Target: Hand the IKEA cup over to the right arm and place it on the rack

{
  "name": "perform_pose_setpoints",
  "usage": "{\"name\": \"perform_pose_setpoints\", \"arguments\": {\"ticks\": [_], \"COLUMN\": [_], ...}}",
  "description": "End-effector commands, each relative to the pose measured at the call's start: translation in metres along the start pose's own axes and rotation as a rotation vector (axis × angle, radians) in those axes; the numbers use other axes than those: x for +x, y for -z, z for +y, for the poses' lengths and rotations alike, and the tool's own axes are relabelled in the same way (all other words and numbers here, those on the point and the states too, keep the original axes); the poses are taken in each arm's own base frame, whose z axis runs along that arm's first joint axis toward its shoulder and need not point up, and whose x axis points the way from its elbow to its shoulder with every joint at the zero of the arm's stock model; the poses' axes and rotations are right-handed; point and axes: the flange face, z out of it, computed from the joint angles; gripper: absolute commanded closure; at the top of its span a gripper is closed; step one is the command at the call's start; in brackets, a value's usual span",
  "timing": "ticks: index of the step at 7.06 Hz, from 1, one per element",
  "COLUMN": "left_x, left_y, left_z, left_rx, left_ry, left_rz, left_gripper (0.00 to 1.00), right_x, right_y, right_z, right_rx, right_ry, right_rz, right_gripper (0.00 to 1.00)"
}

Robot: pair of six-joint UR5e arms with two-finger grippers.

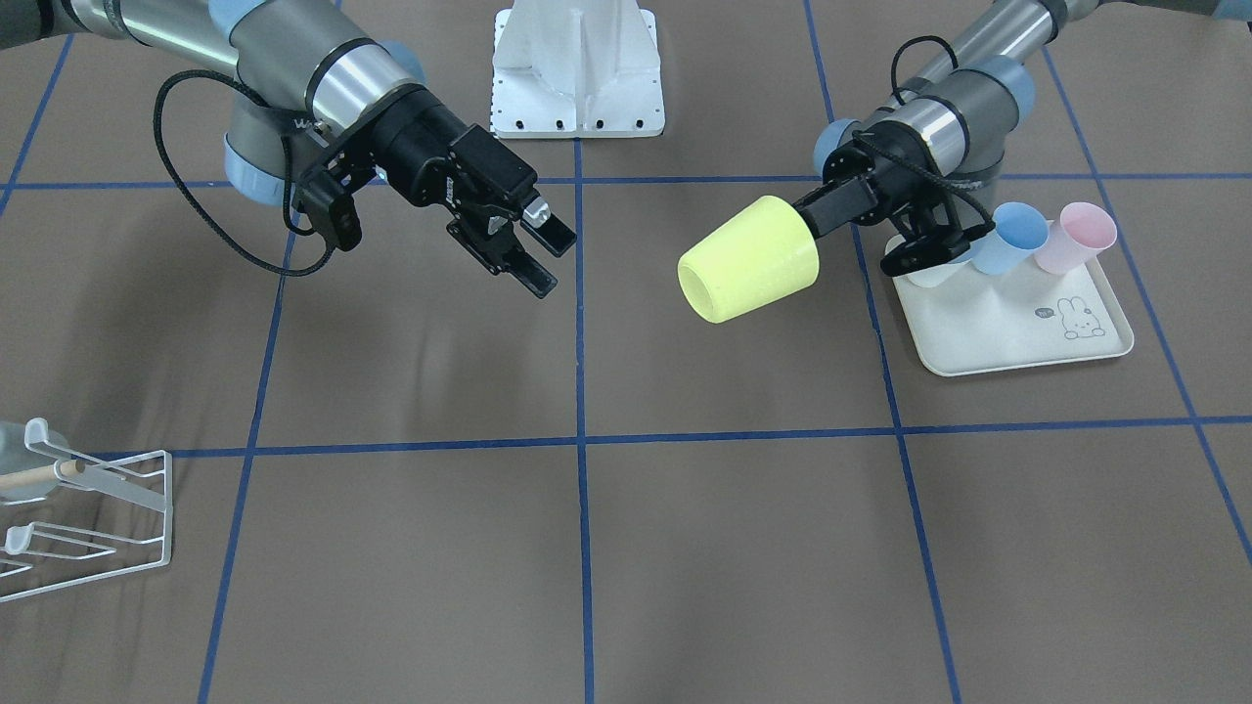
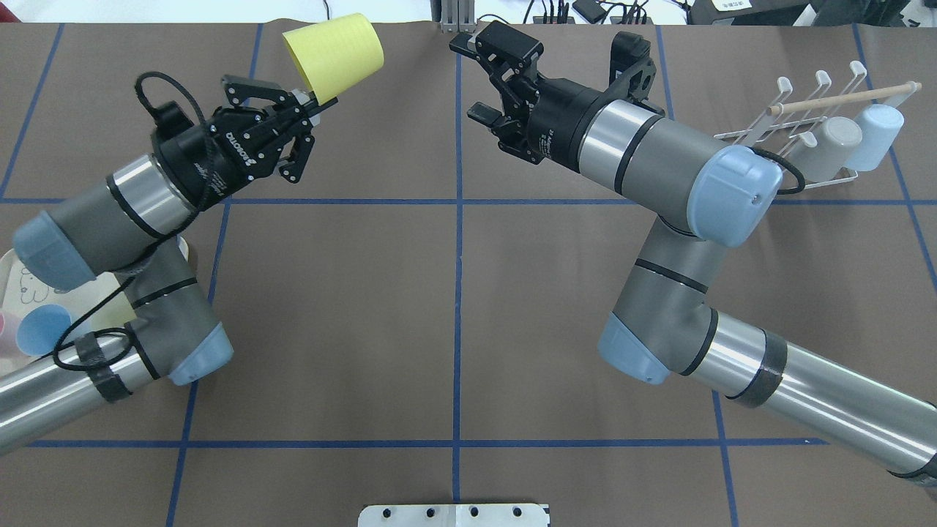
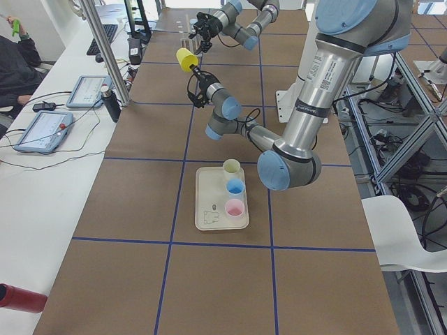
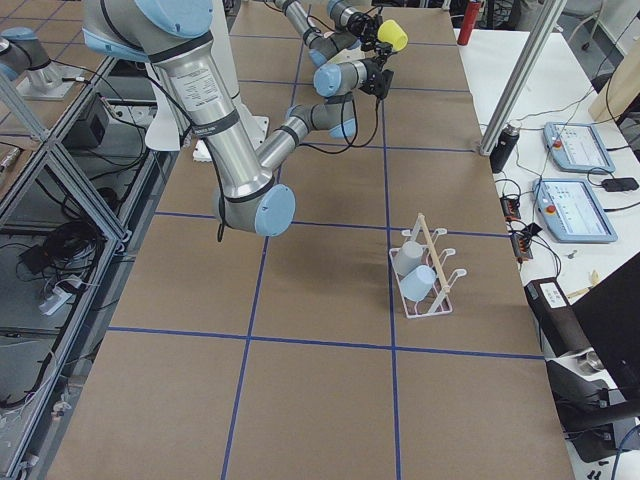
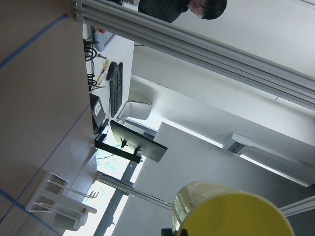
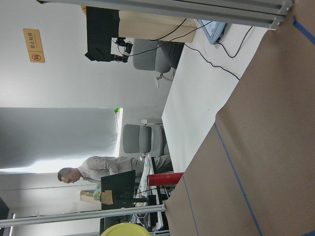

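The left pincer [image 1: 817,220] pinches the yellow cup [image 1: 748,259] by the rim of its wide end and holds it in the air above the counter [image 1: 626,548]. The cup lies almost level, with its closed base pointing toward the right pincer [image 1: 550,259]. That pincer has its fingers spread and sits apart from the cup, with nothing between them. The step in hand looks like the handover.

To do it well, the right pincer should line up with the cup's axis. It should then take the wall near the base, well clear of the left fingers. The plastic probably flexes, so a gentle squeeze is best. The left pincer should let go only once the right one has a firm hold. The rack [image 2: 842,97] stands far off on the right side, so the hold must also leave the mouth free to slide over a prong.
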Motion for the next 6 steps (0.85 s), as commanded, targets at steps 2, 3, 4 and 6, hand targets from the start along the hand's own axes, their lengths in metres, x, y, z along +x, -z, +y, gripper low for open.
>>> {"name": "perform_pose_setpoints", "arguments": {"ticks": [2,3,4,6], "left_x": [-0.042,-0.043,-0.045,-0.054], "left_y": [-0.035,-0.036,-0.036,-0.045], "left_z": [0.024,0.024,0.024,0.038], "left_rx": [0.0,0.0,0.002,-0.011], "left_ry": [0.061,0.06,0.057,0.071], "left_rz": [0.042,0.04,0.037,0.029], "left_gripper": [1.0,1.0,1.0,1.0], "right_x": [0.0,0.001,0.001,0.005], "right_y": [-0.003,-0.003,-0.003,-0.004], "right_z": [0.004,0.004,0.005,0.005], "right_rx": [-0.006,-0.004,-0.005,-0.005], "right_ry": [-0.003,-0.003,-0.004,-0.002], "right_rz": [-0.003,-0.003,-0.001,0.006], "right_gripper": [0.0,0.0,0.0,0.0]}}
